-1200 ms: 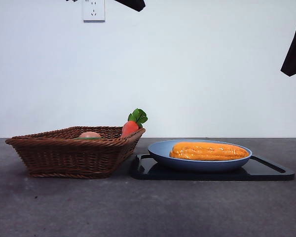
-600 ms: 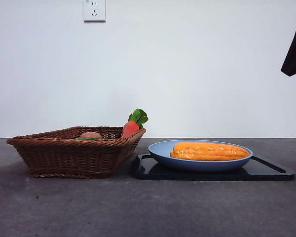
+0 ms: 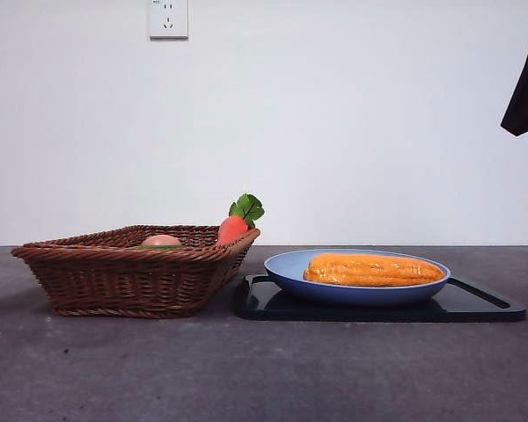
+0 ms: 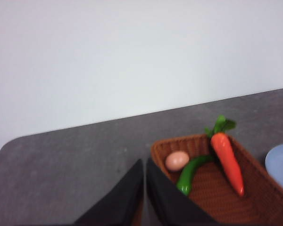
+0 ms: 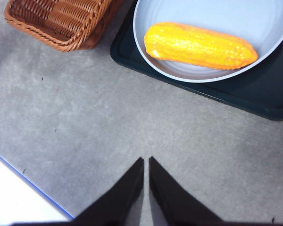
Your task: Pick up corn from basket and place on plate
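One corn lying inside plate, long axis sideways across it | plate on black tray, just beside basket holding carrot, egg, green pod | right hand pinched together, empty, above worktop near plate, nearer corn | left hand likewise, empty, drawn back from basket | placement judged done.

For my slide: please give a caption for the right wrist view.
Corn lying on the blue plate, right gripper shut above bare table.

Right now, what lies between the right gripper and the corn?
In the right wrist view: bare grey tabletop, then the black tray's edge and the plate's rim lie between right gripper and corn.
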Robot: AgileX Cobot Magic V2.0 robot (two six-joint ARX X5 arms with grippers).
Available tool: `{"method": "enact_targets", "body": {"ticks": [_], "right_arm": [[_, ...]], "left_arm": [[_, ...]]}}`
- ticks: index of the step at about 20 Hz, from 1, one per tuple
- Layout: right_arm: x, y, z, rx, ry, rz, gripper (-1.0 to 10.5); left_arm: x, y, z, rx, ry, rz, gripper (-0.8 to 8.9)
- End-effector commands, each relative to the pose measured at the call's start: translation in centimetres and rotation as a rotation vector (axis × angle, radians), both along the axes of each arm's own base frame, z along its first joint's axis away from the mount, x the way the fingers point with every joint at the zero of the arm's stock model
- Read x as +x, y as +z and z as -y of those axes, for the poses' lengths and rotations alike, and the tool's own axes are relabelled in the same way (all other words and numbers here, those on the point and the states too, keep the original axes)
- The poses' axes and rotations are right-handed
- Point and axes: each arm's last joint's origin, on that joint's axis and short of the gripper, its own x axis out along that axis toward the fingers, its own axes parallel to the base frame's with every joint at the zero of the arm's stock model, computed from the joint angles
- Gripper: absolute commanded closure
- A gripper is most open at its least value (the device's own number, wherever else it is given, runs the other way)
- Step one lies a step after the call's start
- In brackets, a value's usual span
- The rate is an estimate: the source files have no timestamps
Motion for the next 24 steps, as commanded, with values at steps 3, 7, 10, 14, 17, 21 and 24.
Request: {"method": "enact_targets", "body": {"ticks": [3,7,10,14,17,21,24], "right_arm": [[0.2,0.1,-0.1,0.000,0.009,0.013,9.4],[0.2,0.1,-0.1,0.000,0.009,0.013,9.4],[0.2,0.2,-0.1,0.000,0.010,0.013,9.4],[0.2,0.2,-0.1,0.000,0.010,0.013,9.4],[0.2,0.2,-0.1,0.000,0.010,0.013,9.4],[0.2,0.1,-0.1,0.000,0.009,0.013,9.4],[0.2,0.2,-0.1,0.000,0.009,0.013,9.4]], "left_arm": [[-1.0,-5.6,-0.2,-0.031,0.046,0.006,8.06],[-1.2,-9.8,-0.2,-0.046,0.056,-0.034,8.06],[-1.1,-11.8,-0.2,-0.056,0.057,-0.064,8.06],[-1.1,-13.5,-0.2,-0.077,0.059,-0.111,8.06],[-1.2,-14.1,-0.2,-0.074,0.062,-0.168,8.06],[-1.2,-14.1,-0.2,-0.075,0.061,-0.168,8.06],[-1.2,-14.1,-0.2,-0.075,0.061,-0.168,8.06]]}}
